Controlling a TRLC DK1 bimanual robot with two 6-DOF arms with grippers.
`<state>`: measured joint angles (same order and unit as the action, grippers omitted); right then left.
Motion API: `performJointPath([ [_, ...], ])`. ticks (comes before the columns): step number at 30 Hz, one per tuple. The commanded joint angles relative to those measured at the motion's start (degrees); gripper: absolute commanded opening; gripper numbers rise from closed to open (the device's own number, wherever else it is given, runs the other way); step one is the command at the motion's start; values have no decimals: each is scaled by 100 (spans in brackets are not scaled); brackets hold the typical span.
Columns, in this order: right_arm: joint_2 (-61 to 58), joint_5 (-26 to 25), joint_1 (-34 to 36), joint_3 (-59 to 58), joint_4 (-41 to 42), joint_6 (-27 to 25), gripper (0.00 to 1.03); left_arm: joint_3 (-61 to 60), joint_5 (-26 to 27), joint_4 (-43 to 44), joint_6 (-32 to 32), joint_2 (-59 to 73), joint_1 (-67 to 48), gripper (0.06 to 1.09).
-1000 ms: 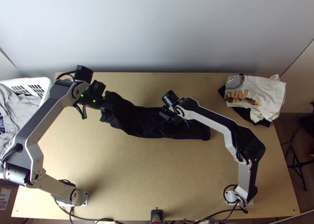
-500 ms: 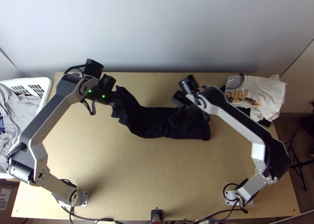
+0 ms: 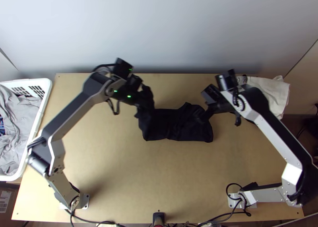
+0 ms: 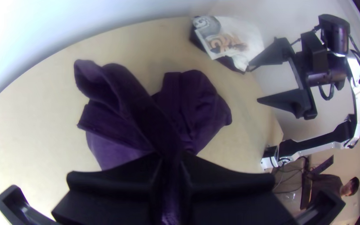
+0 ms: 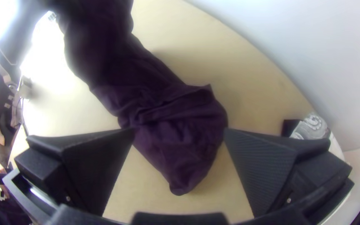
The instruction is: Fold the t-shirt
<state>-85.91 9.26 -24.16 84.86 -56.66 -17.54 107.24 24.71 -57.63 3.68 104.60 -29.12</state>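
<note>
One end of the dark shirt (image 3: 161,127) is gripped between the closed fingers of the left gripper (image 3: 140,104) and held raised, while nothing is held by the right gripper (image 3: 204,106) (its fingers are parted wide), poised over the shirt's other end. The rest is laid across the middle of the table (image 3: 131,175) in a narrow, creased strip. Farther out, a white cloth (image 3: 270,92) is piled on dark fabric (image 4: 231,62) beyond the right gripper, and grey laundry (image 3: 18,135) is held in a white basket (image 3: 47,96) at the left edge.

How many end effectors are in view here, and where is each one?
2. The left end effector is shut on a raised end of the dark t-shirt; the right end effector is open over the t-shirt's other end.
</note>
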Motion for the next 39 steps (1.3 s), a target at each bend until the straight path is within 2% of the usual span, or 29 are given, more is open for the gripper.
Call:
performJointPath([
  [1, 391, 6, 483, -215, -20, 23, 99, 834, 25, 111, 80, 685, -700, 9],
  [12, 628, 15, 878, -462, -20, 137, 99, 2117, 25, 322, 1, 2030, -1421, 9],
  [24, 821, 6, 1036, -787, -20, 110, 99, 2134, 25, 1289, 71, 2610, -1772, 9],
  [39, 786, 6, 975, -954, -20, 128, 99, 2143, 25, 1553, 62, 3216, -1675, 9],
])
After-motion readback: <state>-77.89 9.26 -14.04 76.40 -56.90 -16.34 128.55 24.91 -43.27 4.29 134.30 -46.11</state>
